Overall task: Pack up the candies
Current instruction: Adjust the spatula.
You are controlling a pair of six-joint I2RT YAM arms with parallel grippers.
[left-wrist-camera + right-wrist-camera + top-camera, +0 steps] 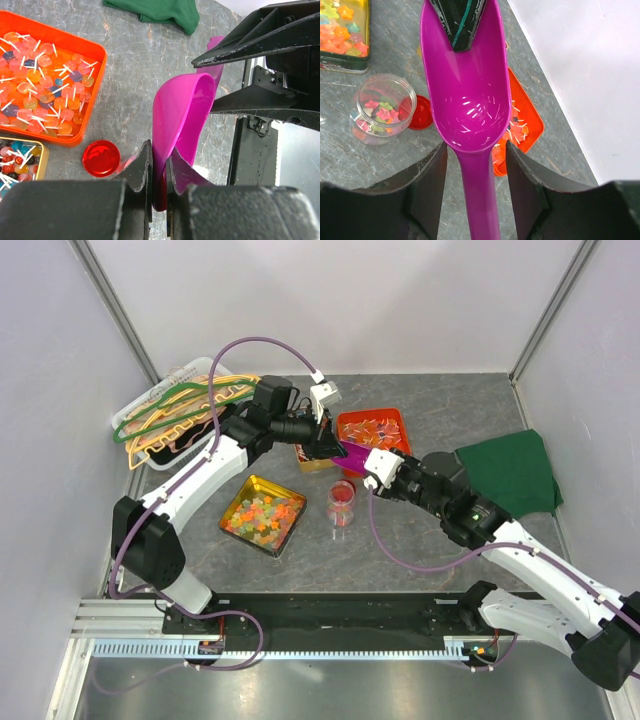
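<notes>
Purple scoop (pixel 182 115) pinched by left gripper (pixel 159 165), right gripper (pixel 476 150) spread astride handle, candies (pixel 40 75) apart from both

Left gripper (pixel 159 167) at bottom edge, fingers (pixel 140 167) pinched on the rim of the magenta scoop (pixel 182 112); the bowl stands on edge. Right gripper (pixel 205 85) enters from the right, jaws spread either side of the scoop's handle end. Orange tray (pixel 92 95) upper left holds candies (pixel 45 85). Gold tin (pixel 44 150) lower left, partly cropped. Red lid (pixel 101 158) flat on the table (pixel 132 65), near the tray. Green cloth (pixel 160 10) at top.
</notes>
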